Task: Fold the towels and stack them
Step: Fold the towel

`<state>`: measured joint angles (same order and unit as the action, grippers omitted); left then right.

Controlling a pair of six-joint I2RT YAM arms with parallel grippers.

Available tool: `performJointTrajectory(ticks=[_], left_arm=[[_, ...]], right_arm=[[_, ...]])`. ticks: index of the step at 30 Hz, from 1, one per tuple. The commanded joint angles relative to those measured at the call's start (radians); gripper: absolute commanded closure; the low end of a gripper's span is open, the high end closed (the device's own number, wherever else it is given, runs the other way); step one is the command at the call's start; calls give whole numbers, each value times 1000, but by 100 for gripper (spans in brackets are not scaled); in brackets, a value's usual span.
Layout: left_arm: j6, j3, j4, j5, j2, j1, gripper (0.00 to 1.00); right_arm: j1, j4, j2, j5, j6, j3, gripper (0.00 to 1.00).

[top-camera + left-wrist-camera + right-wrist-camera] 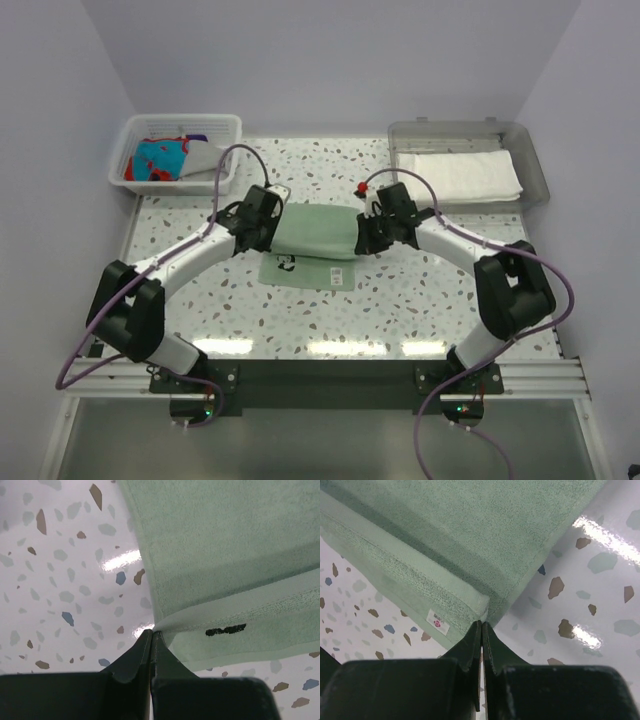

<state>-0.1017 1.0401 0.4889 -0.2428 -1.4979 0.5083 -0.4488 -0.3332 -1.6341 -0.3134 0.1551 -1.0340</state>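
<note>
A pale mint green towel (315,238) lies mid-table, stretched between my two grippers. My left gripper (270,225) is shut on the towel's left corner, and in the left wrist view the fingertips (151,632) pinch the hem of the towel (225,555). My right gripper (364,232) is shut on the right corner, and its own view shows the tips (482,624) pinching the hem of the towel (470,530). A lower layer with a small label (438,620) rests on the table. A folded white towel (465,175) lies in the tray. The patterned turquoise-and-red towel (158,158) is in the basket.
The white slatted basket (135,135) stands at the back left, with grey cloth (205,162) and a bit of dark purple cloth (198,140) in it. The clear grey tray (528,150) stands at the back right. Speckled tabletop (400,310) surrounds the green towel.
</note>
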Motion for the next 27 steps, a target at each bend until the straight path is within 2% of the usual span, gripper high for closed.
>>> performJointTrajectory(ticks=[1, 6, 12, 27], left_arm=[[-56, -38, 50, -69, 5, -11, 100], [-75, -75, 37, -46, -36, -7, 100], [-75, -60, 43, -59, -67, -4, 100], [-50, 66, 120, -95, 39, 4, 100]], right_arm=[[9, 2, -21, 27, 18, 29, 100], [7, 39, -91, 16, 40, 45, 100], [9, 42, -104, 30, 44, 51, 100], [-1, -64, 112, 31, 77, 20, 100]])
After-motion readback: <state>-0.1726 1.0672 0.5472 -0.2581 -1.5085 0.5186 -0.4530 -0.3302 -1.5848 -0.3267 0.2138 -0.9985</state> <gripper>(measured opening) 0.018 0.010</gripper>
